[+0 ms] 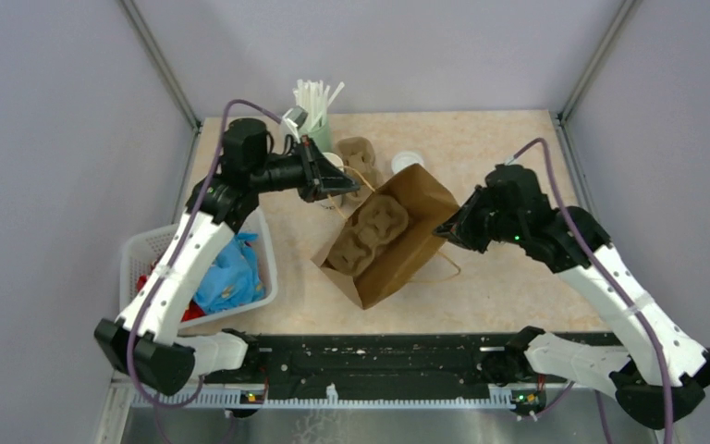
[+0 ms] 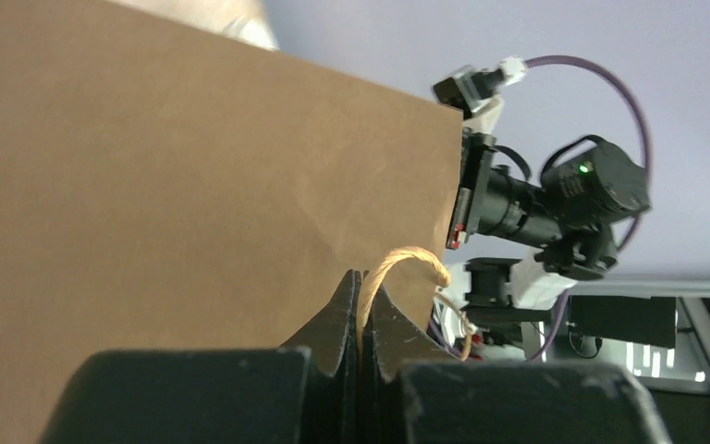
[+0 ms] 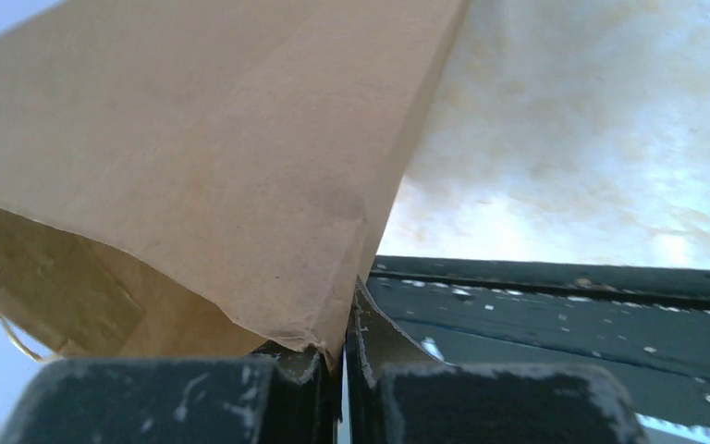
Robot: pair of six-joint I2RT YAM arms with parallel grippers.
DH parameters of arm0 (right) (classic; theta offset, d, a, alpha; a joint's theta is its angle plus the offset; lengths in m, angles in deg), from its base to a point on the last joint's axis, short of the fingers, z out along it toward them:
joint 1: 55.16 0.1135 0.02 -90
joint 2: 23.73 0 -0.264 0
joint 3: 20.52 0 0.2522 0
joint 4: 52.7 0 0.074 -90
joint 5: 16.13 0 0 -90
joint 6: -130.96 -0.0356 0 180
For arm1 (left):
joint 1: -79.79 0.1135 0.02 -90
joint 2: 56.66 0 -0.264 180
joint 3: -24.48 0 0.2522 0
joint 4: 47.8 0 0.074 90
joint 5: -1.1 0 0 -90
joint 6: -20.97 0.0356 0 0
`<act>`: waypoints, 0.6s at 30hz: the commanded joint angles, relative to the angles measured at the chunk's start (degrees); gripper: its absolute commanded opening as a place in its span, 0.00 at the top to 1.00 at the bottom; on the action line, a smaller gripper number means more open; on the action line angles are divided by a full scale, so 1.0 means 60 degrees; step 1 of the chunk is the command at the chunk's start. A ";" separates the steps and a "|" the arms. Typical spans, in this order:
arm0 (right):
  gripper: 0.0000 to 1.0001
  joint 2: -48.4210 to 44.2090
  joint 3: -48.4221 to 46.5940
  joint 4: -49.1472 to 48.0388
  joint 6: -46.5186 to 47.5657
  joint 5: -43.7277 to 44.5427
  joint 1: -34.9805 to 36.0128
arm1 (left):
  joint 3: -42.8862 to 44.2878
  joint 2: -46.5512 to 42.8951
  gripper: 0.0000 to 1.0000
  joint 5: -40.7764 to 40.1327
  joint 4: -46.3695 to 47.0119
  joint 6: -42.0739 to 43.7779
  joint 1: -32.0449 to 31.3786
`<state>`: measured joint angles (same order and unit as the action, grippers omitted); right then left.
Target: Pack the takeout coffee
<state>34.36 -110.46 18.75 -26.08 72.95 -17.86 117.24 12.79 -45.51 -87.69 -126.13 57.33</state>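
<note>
The takeout coffee (image 1: 407, 161) shows its white lid on the table just behind a brown paper bag (image 1: 421, 199). The bag stands open in the middle with a pulp cup carrier (image 1: 370, 231) inside it. My left gripper (image 1: 335, 181) is at the bag's back left and is shut on the bag's twine handle (image 2: 413, 256), which runs between the fingertips (image 2: 345, 305). On the bag's right side, my right gripper (image 1: 444, 229) is shut on the bag's paper edge (image 3: 333, 324). In the left wrist view the bag's wall (image 2: 194, 185) fills the left part of the frame.
A cup of white straws (image 1: 314, 106) stands at the back, with another brown pulp piece (image 1: 356, 153) beside it. A white basket (image 1: 148, 250) holding blue and red items sits at the left edge. The black rail (image 1: 379, 356) runs along the near edge.
</note>
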 commanded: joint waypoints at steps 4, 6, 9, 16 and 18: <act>1.00 0.0513 -0.0520 -0.1397 0.2401 -0.0134 -0.0091 | 0.2023 0.0585 1.00 0.0945 0.1446 0.1105 -0.0056; 1.00 0.0687 -0.1024 -0.1298 0.2889 0.0005 -0.0144 | 0.1972 0.0470 1.00 0.1168 0.2348 0.0927 -0.0065; 1.00 0.0948 -0.1694 -0.1148 0.3103 -0.0167 -0.0144 | 0.1833 0.0361 1.00 0.1270 0.2903 0.0496 -0.0078; 1.00 -0.0103 0.0191 -0.3660 0.4618 -0.0488 -0.0149 | 0.0251 -0.0390 1.00 0.1215 0.3406 0.0225 -0.0140; 1.00 -0.0456 0.0827 -0.4314 0.5022 -0.0164 -0.0146 | 0.0080 -0.0528 1.00 0.1211 0.3696 0.0298 -0.0220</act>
<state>35.78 -111.51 3.60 -3.75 70.94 -18.23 120.85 10.01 -39.63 -71.32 -123.59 56.72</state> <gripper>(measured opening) 0.004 0.014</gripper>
